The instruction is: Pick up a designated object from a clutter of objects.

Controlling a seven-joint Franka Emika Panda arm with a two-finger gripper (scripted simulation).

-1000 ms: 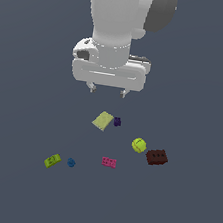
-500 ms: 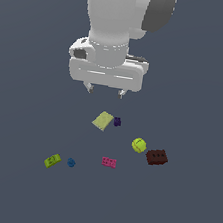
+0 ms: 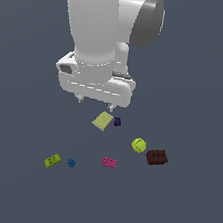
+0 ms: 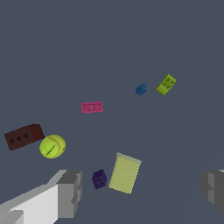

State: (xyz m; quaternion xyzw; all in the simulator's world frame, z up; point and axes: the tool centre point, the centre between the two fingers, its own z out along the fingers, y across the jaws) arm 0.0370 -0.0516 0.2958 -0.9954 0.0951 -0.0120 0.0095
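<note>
Gripper point(image 3: 95, 102) lowered slightly since earlier | jaws spread wide, nothing held | lime-green block point(image 3: 52, 160) lies well apart, untouched on floor.
</note>
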